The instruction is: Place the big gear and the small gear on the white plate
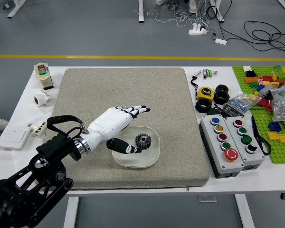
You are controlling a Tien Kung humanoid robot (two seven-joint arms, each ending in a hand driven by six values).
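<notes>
My left hand (143,130), white with black fingertips, reaches in from the left with its fingers spread and holding nothing. Its thumb hangs over the white plate (135,160), while the other fingers extend above the plate's far rim. One dark toothed gear (143,141) lies on the plate, right of centre, close to the thumb tip. No second gear can be seen; part of the plate is hidden under the hand.
A grey mat (175,118) lies beneath the plate. On the right stand two button boxes (232,156), a yellow tape measure (205,93) and a green brick board (282,154). White fittings (42,98) and a white box (13,137) sit at the left.
</notes>
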